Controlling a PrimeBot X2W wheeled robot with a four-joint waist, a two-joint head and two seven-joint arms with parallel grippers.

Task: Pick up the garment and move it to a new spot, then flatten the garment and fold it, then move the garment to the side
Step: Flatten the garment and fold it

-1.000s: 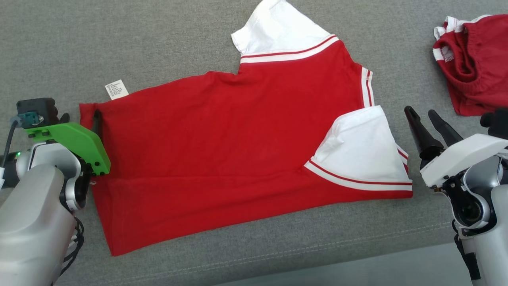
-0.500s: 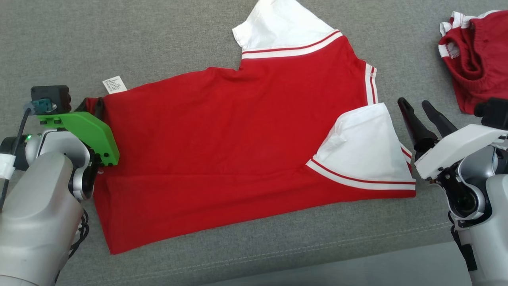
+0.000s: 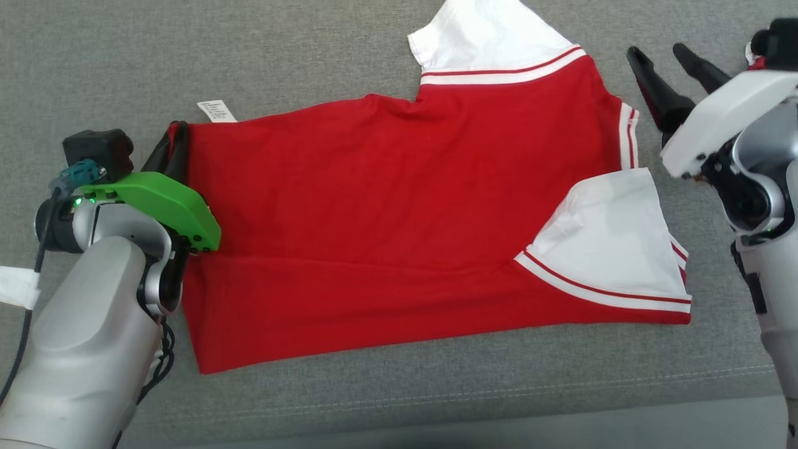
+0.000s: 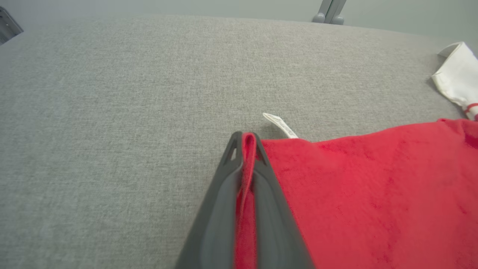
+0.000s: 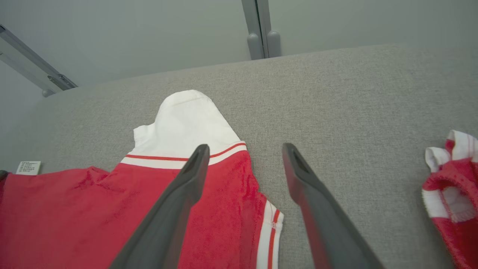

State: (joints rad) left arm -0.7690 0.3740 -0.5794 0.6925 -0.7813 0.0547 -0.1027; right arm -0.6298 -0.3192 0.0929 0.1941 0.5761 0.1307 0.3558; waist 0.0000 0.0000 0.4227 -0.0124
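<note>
The garment [image 3: 399,206] is a red shirt with white sleeves, lying spread on a grey fabric surface. My left gripper [image 3: 174,140] is shut on its far-left hem corner, beside a white care tag [image 3: 216,111]. In the left wrist view a pinched red fold [image 4: 247,149] sits between the closed fingers [image 4: 224,179], and the garment [image 4: 373,194] spreads to the right. My right gripper [image 3: 664,59] is open above the grey surface, just right of the garment's far shoulder. The right wrist view has its tips [image 5: 244,149] straddling the garment's [image 5: 74,209] striped edge, near the far white sleeve [image 5: 186,123].
A second red and white piece of clothing [image 5: 452,186] lies bunched to the right of my right gripper. The surface's front edge with a seam [image 3: 436,399] runs close to me. Grey metal posts [image 5: 261,33] stand behind the far edge.
My left gripper has closed on the garment's left corner. My right gripper has moved away from me, from beside the near white sleeve to beside the far shoulder. The head camera has shifted.
</note>
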